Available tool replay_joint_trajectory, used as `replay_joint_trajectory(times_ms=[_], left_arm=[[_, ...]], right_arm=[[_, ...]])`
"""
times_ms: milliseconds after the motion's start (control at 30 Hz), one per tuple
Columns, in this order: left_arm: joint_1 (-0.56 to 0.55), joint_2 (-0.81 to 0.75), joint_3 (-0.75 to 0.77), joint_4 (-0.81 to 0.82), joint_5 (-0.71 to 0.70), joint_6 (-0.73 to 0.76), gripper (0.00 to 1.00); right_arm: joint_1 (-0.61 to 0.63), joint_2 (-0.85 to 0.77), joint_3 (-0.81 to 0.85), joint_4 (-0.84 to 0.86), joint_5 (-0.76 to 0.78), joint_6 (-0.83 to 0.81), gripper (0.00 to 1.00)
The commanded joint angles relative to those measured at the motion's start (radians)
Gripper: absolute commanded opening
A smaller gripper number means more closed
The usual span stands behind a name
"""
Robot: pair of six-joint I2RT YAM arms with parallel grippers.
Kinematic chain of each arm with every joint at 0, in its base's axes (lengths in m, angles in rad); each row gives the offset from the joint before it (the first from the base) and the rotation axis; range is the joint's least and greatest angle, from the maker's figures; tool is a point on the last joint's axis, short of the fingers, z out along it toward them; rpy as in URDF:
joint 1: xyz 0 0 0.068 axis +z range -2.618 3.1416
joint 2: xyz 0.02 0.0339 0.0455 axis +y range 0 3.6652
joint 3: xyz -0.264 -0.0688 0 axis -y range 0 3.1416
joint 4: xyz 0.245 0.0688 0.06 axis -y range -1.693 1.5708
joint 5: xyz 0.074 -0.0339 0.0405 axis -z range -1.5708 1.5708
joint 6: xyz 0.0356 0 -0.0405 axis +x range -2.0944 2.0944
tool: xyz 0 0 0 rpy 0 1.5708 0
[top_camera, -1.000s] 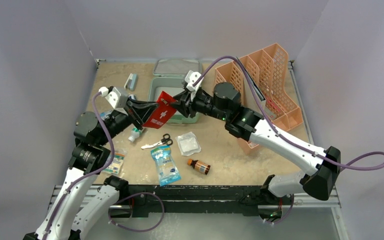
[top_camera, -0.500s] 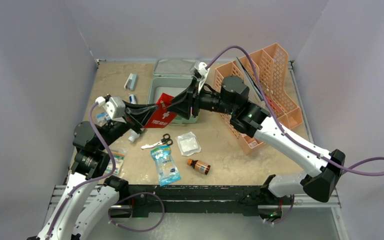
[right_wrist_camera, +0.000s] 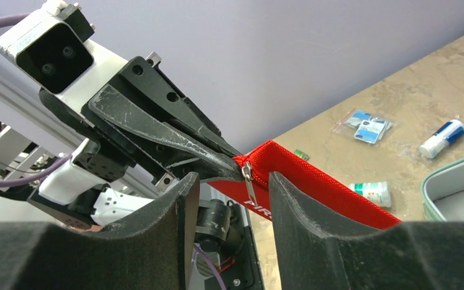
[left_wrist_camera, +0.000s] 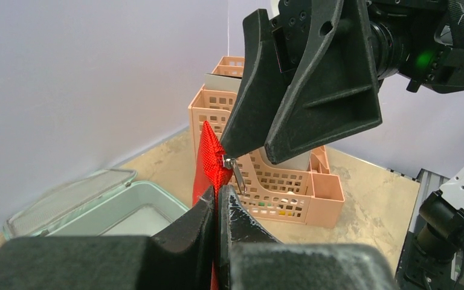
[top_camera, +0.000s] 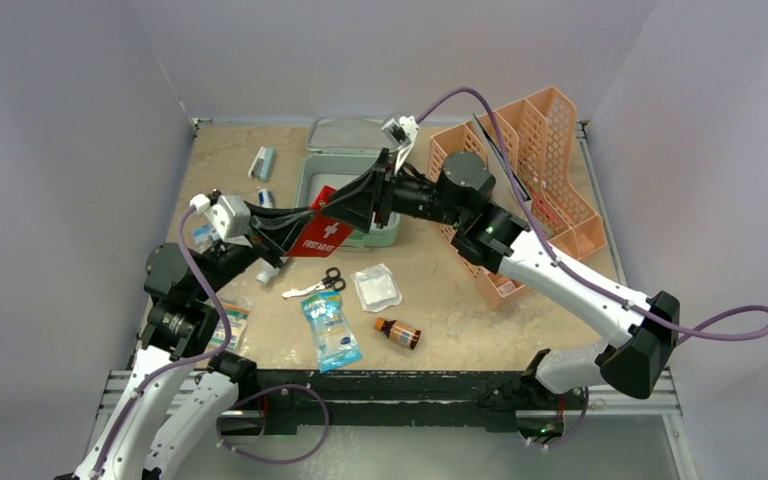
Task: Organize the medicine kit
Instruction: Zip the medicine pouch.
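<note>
The mint-green medicine kit (top_camera: 306, 190) sits open at the back middle of the bench (top_camera: 225, 150), its lid (top_camera: 356, 134) lying just behind it. Above its front edge hangs a red first aid pouch (top_camera: 322, 232), clamped at 1 end by the left pincer (top_camera: 307, 220), whose jaws are clenched on the fabric. The right pincer (right_wrist_camera: 232, 179) faces it with its 2 fingers apart; the pouch's zipper pull (right_wrist_camera: 250, 180) dangles in the gap, ungripped. Right of the kit stands a peach file rack (top_camera: 540, 170). Nearer the arms lie scissors (top_camera: 318, 285), a white packet (top_camera: 377, 287), a blue packet (top_camera: 330, 330) and a brown bottle (top_camera: 398, 331).
</note>
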Motion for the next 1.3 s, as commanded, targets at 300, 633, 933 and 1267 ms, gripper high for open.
replay_joint_trajectory(times_ms=[300,633,933,1267], left_arm=[[0.001,0.009,0.055,0.048,-0.059,0.016,0.00],[0.001,-0.022,0.047,0.042,-0.096,0.030,0.00],[0.001,-0.020,0.033,0.072,-0.073,-0.015,0.00],[0.001,-0.016,0.022,0.090,-0.056,-0.037,0.00]], right_arm=[[0.001,0.009,-0.016,0.022,0.027,0.079,0.52],[0.001,0.010,-0.052,0.068,0.002,0.159,0.51],[0.002,0.047,-0.041,0.187,-0.056,0.246,0.50],[0.009,0.079,-0.018,0.219,-0.064,0.276,0.49]])
